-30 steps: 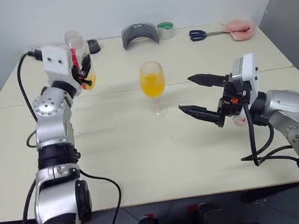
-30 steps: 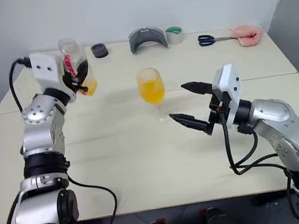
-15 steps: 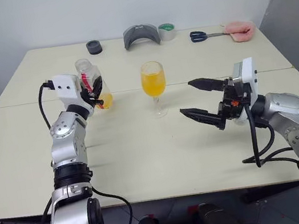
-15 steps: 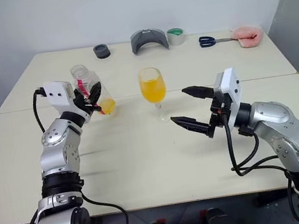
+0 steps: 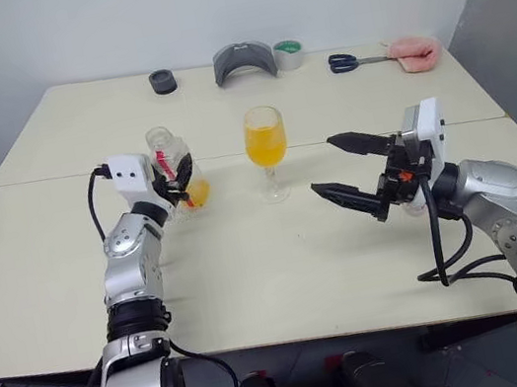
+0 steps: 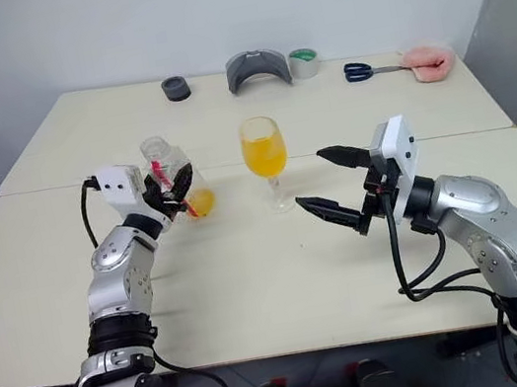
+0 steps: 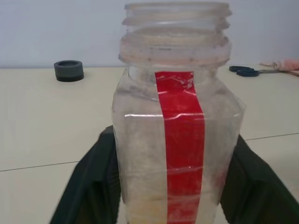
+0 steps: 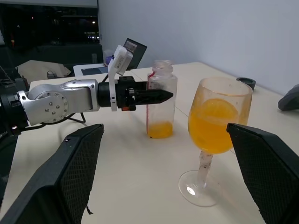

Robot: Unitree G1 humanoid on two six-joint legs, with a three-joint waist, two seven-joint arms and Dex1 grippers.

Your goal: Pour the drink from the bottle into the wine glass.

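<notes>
Standing upright between the left gripper (image 6: 173, 184) jaws, the bottle (image 8: 161, 106) looks nearly empty, light and easily tipped; whether they clamp it I cannot tell. Fragile, top-heavy wine glass (image 5: 266, 151) sits ahead of the right gripper (image 5: 351, 171), whose jaws are spread empty.

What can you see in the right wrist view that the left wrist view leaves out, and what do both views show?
Right wrist view: the clear stemmed wine glass more than half full of orange drink, the left gripper around the bottle, and a little orange liquid in the bottle's base.

Left wrist view: blue-handled scissors and a pink cloth at the far table edge.

Both: the small clear plastic bottle with red stripe, uncapped, standing upright, and the black round ring.
</notes>
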